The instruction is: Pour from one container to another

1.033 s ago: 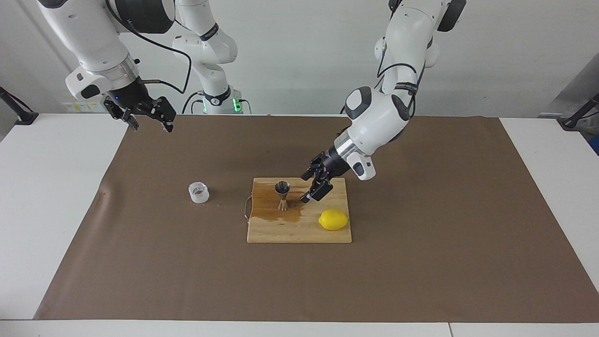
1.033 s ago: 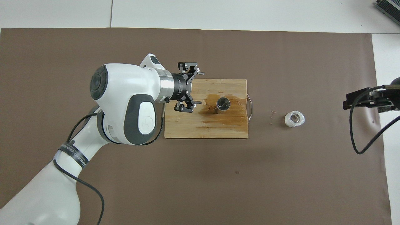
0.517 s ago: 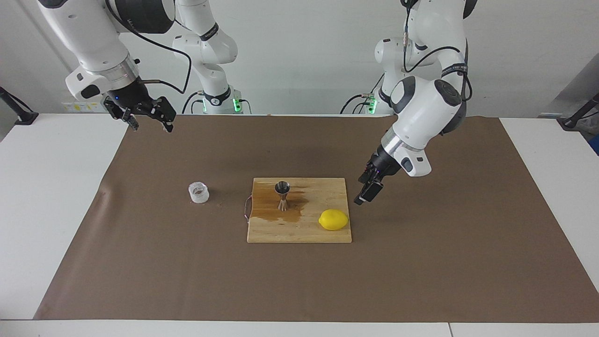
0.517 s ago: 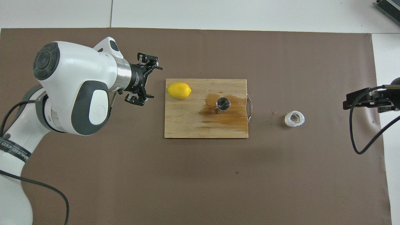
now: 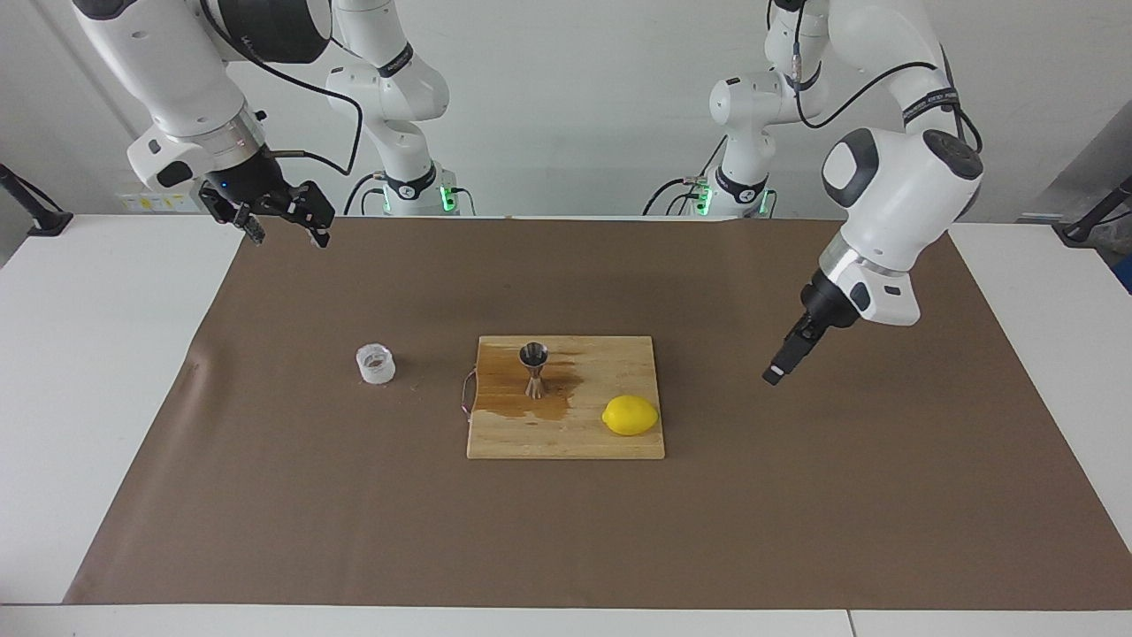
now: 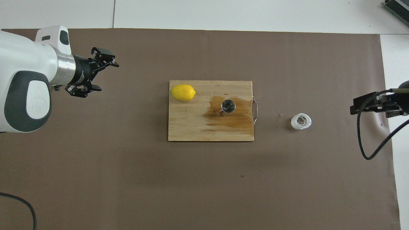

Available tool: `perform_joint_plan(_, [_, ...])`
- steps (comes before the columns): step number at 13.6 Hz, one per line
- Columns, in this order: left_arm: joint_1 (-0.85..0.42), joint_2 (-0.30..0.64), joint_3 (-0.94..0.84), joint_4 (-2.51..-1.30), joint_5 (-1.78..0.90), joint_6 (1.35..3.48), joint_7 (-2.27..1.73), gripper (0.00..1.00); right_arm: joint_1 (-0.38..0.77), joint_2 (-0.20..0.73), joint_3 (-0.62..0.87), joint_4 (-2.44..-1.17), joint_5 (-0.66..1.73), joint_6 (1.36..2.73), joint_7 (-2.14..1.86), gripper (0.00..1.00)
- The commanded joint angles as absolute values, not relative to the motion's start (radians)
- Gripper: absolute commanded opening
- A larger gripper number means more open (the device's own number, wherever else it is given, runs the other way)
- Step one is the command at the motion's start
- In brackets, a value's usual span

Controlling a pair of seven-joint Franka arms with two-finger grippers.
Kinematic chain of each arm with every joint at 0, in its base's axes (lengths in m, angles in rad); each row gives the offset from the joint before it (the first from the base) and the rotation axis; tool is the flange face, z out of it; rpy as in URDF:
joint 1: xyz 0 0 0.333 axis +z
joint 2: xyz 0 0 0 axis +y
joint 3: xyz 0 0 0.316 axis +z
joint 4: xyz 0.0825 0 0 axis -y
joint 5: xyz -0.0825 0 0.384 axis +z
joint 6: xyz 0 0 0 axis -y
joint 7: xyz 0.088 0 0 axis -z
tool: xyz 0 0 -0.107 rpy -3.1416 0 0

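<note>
The clear ribbed cup (image 5: 375, 363) (image 6: 301, 121) stands upright on the brown mat, beside the wooden board toward the right arm's end. Brownish bits show inside it. The steel jigger (image 5: 533, 367) (image 6: 228, 106) stands upright on the board, in a dark wet patch. My left gripper (image 5: 778, 370) (image 6: 108, 77) hangs open and empty over bare mat, well off the board toward the left arm's end. High over the mat's edge at the right arm's end, my right gripper (image 5: 287, 239) (image 6: 352, 108) waits open and holds nothing.
A yellow lemon (image 5: 631, 415) (image 6: 183, 92) lies on the wooden board (image 5: 566, 440) (image 6: 191, 127), at the corner farther from the robots. The board has a wire handle facing the cup. A few crumbs (image 6: 279, 115) lie on the brown mat (image 5: 796, 513) between them.
The left arm has drawn back from beside the jigger, off the board toward its own end of the table, uncovering the lemon in the overhead view. The right arm has stayed put.
</note>
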State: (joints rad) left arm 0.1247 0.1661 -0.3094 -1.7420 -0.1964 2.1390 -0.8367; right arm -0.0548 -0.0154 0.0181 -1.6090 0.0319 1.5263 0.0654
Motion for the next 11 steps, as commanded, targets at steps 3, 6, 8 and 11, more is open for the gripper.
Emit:
perform_joint_plan(3, [0.045,0.137,-0.126,-1.677,-0.141,2.048,-0.584,1.00,-0.083,-0.041,0.021,-1.640,0.055,1.517,-0.079,1.00])
perform_joint_plan(6, [0.040,0.088,-0.094,-1.667,-0.094,2.005,-0.355,1.00,-0.107,-0.064,0.021,-1.690,0.057,1.531,-0.300,1.00])
perform_joint_plan(8, [0.038,0.057,-0.091,-1.667,-0.092,1.961,-0.241,1.00,-0.123,-0.092,0.021,-1.748,0.057,1.571,-0.444,1.00])
perform_joint_plan(11, [-0.001,0.022,-0.049,-1.667,-0.077,1.861,-0.056,1.00,-0.146,-0.145,0.021,-1.911,0.057,1.743,-0.748,1.00])
